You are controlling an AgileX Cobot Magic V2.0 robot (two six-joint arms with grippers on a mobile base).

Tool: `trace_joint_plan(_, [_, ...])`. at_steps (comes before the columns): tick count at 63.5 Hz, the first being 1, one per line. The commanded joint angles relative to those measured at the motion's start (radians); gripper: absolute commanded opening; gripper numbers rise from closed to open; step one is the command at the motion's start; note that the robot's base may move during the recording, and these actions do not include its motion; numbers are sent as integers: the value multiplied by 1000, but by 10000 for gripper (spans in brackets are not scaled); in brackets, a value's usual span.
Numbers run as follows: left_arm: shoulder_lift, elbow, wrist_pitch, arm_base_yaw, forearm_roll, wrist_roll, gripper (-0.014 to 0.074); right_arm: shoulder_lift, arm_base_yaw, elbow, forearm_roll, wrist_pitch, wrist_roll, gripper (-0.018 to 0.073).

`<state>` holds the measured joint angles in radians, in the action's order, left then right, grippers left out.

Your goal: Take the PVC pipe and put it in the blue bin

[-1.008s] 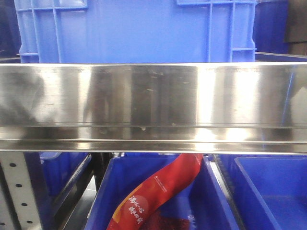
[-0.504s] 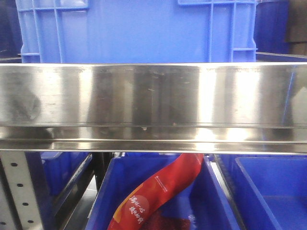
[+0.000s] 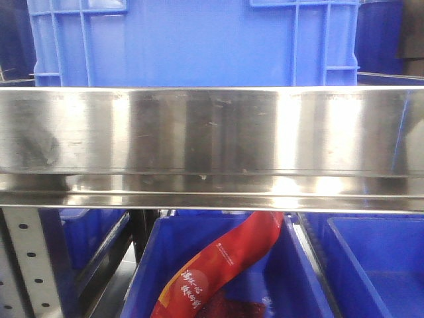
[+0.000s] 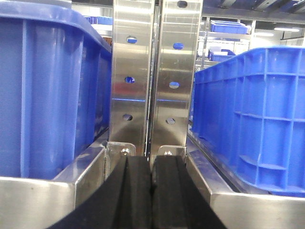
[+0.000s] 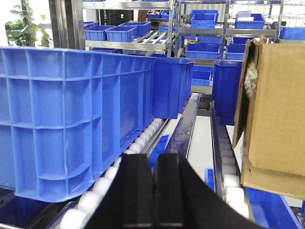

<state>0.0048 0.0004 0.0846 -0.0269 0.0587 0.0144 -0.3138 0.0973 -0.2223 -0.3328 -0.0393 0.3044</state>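
No PVC pipe shows in any view. The left pincer (image 4: 151, 191) and right pincer (image 5: 153, 191) are both pressed together, holding nothing. A blue bin (image 5: 71, 119) sits at left.

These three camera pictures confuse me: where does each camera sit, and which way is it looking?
Front view: at shelf height, facing a shiny steel shelf rail, a large blue plastic crate above, a red printed bag below; no robot parts show.
Left wrist view: behind the shut black left gripper, facing perforated steel uprights.
Right wrist view: behind the shut black right gripper, looking along white rollers past a brown cardboard box.
All views share blue crates.
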Motion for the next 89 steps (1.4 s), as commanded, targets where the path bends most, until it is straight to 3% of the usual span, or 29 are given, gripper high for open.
trace_joint_plan(1, [-5,0,-9,4,15,-6,-111,7,-5,2,4,-29,1,-162])
trace_joint_plan(11, [-5,0,-43,4,56,-6,-111,7,-5,2,4,-29,1,-162])
trace_joint_plan(89, [-5,0,-38,4,54,-6,-111,7,-5,2,4,-29,1,-162])
